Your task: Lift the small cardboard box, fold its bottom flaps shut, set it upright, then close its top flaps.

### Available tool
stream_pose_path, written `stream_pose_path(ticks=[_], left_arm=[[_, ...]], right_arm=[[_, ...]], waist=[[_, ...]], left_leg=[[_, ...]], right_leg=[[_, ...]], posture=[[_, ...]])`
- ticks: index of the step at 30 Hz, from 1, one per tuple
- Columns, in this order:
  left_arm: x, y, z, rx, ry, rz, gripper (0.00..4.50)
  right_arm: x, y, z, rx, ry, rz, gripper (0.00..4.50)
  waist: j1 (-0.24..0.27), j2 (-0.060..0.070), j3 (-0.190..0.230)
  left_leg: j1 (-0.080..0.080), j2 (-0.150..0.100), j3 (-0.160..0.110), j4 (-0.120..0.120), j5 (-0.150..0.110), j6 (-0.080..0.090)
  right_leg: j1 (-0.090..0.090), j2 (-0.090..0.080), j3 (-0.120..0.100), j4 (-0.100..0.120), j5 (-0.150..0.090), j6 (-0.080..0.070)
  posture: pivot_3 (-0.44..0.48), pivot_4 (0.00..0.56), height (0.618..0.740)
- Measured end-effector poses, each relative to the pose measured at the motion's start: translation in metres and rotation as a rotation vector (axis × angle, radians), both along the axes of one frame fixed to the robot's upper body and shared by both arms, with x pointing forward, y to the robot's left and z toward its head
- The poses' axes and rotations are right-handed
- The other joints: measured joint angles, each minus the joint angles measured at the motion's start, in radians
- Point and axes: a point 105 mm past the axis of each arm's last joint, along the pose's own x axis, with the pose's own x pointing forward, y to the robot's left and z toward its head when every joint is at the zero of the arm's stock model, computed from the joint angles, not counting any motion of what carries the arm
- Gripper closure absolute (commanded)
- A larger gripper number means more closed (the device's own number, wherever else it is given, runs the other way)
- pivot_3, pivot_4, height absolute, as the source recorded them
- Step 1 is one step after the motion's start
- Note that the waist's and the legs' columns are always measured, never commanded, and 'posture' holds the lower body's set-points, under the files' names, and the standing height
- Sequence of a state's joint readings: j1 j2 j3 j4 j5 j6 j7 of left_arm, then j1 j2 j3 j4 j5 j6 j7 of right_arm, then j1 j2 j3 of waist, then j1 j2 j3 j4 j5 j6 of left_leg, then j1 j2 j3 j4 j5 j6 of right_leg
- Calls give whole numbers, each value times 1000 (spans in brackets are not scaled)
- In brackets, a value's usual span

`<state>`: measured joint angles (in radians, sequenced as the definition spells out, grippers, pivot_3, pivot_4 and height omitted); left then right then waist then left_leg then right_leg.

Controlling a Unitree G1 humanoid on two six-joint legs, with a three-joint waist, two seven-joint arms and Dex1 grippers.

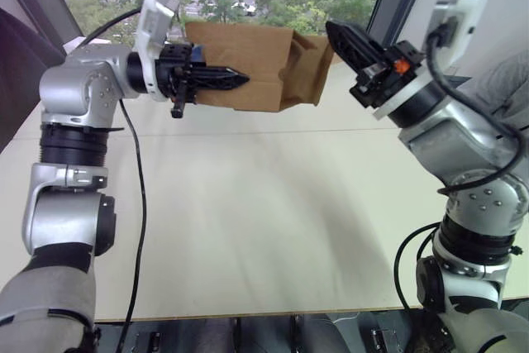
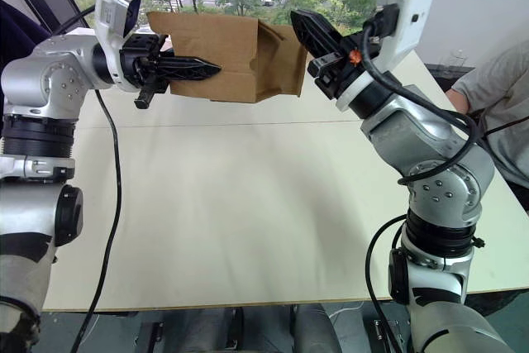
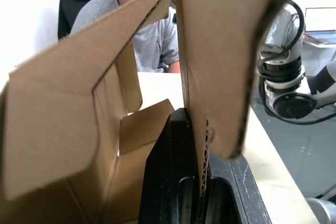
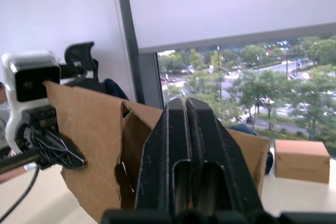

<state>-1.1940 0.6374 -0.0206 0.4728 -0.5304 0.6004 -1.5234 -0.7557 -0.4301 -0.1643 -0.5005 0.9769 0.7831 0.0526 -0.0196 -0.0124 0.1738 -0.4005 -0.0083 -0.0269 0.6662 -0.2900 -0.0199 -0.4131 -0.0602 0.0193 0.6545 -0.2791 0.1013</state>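
Above table (image 1: 248, 204), left gripper (image 1: 235, 79) clamping small cardboard box (image 1: 248, 55), hollow inside

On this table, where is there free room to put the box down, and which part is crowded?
The table is bare across its middle and near edge, between both arms. It is crowded higher up: the small cardboard box hangs above the far side in the left gripper, with the right gripper at its open end.

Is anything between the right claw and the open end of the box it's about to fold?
Nothing visible. The small cardboard box is held in the air by the left claw, shut on one wall. The right claw, shut, sits at the box's open end beside the flaps, with only air between.
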Motion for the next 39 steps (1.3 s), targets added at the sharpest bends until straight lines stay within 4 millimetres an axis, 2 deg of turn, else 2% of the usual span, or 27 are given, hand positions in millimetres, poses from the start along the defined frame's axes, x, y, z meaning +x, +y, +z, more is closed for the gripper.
stream_pose_path(ticks=[6,14,25,33,39], left_arm=[[0,0,-2,0,10,-10,4500],[-2,-2,-2,-9,40,-37,4500],[-19,-8,0,-2,93,-146,4500],[-17,-8,-2,-8,101,-138,4500],[-5,-5,-6,-26,104,-77,4500]], right_arm=[[4,10,-17,-1,51,3,4480],[3,22,-23,12,72,35,4480],[-4,41,-26,12,75,113,4480],[-6,43,-26,8,65,129,4480],[-12,37,-32,-35,51,126,4480]], waist=[[0,0,0],[-1,0,0],[-2,0,0],[-1,0,0],[-1,0,0]], left_leg=[[-9,-1,0,3,1,-1],[-9,-1,0,3,1,-2],[-9,-1,0,3,1,-2],[-9,-1,0,3,1,-2],[-9,-1,0,3,1,-2]], right_leg=[[-12,0,2,10,0,0],[-12,0,2,10,0,0],[-12,0,2,10,0,0],[-12,0,2,10,0,0],[-12,0,2,10,0,0]], posture=[[0,150,740],[0,150,740],[0,150,740],[0,150,740],[0,150,740]])
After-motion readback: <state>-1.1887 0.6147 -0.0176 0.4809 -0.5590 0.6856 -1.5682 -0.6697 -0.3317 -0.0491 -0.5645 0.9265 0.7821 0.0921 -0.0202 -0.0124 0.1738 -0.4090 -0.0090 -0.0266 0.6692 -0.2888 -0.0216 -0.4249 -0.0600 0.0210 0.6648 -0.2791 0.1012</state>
